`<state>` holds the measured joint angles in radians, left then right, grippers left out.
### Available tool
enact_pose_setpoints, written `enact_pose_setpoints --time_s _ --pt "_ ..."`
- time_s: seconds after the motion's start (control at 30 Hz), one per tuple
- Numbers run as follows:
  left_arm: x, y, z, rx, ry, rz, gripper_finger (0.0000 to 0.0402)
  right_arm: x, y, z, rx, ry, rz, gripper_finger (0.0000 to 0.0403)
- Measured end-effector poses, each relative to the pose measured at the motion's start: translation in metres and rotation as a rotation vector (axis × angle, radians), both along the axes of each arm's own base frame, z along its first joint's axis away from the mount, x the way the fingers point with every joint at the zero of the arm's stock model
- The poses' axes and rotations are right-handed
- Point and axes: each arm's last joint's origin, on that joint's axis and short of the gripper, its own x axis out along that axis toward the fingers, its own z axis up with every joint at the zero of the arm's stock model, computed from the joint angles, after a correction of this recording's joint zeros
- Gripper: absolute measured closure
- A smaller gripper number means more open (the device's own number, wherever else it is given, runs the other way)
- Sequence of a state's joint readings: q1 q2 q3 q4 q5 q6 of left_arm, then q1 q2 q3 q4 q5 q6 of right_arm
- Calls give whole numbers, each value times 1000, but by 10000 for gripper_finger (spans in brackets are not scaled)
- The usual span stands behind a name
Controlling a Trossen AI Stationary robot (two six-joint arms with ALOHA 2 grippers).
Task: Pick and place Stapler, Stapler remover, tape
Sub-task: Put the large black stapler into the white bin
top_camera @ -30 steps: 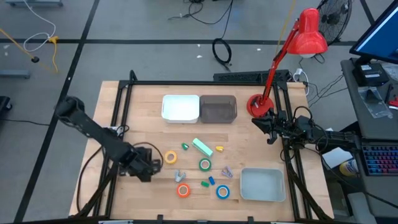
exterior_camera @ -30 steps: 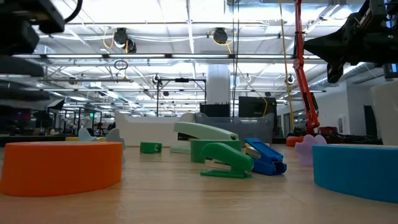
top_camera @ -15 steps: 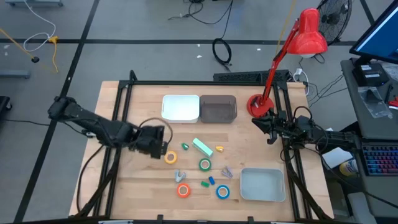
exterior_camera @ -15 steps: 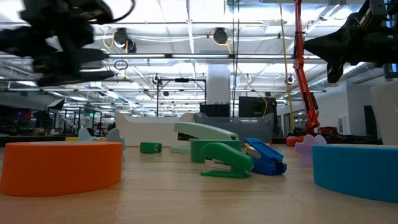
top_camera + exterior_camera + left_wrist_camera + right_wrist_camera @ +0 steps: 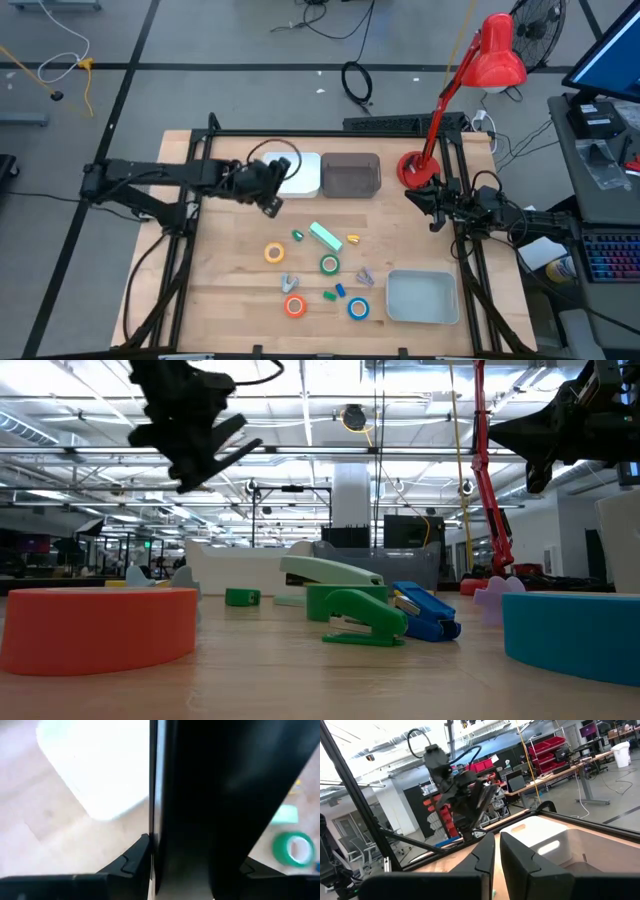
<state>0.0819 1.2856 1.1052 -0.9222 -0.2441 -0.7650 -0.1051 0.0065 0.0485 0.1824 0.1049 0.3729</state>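
My left gripper [image 5: 266, 195] hangs over the near left corner of the white bin [image 5: 290, 170], shut on a long black thing [image 5: 200, 795] that I take for the stapler. Four tape rolls lie flat on the table: yellow [image 5: 274, 253], green [image 5: 329, 264], orange [image 5: 294, 306] and blue [image 5: 358, 309]. A pale green stapler [image 5: 325, 235] lies among them. Two small staple removers, grey [image 5: 288, 282] and purple [image 5: 365, 275], rest nearby. My right gripper [image 5: 436, 207] waits shut and raised by the table's right edge. My left gripper pinches the black thing [image 5: 165, 845] between its two fingers [image 5: 127, 865]. The thing runs forward past the fingers and fills most of the wrist view. It is lifted clear of the table. Which part of it the fingers are on cannot be told.
A dark bin [image 5: 350, 175] stands beside the white one at the far side, and a pale grey bin [image 5: 422, 297] sits at the near right. A red lamp [image 5: 418, 168] stands at the far right. Small green [image 5: 328, 295] and blue [image 5: 340, 290] lumps lie between the rolls.
My left gripper has swung from the table's near left area toward the far edge and the right, turning about as it went. It now hangs by the white bin, carrying the black thing along.
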Motion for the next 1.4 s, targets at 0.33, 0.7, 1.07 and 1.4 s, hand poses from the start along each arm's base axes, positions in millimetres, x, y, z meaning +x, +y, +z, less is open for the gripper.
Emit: enact_pose_setpoints --time_s 0.33,0.7,1.07,1.4 --pt "49 48 5 354 259 -367 252 0 0 0 1 5 -2 383" --pt "69 113 -28 370 563 -578 252 0 0 0 1 5 -2 383" --pt "64 116 -34 286 547 -789 252 0 0 0 1 5 -3 383" --pt "81 123 -78 201 631 -820 252 0 0 0 1 6 -2 383"
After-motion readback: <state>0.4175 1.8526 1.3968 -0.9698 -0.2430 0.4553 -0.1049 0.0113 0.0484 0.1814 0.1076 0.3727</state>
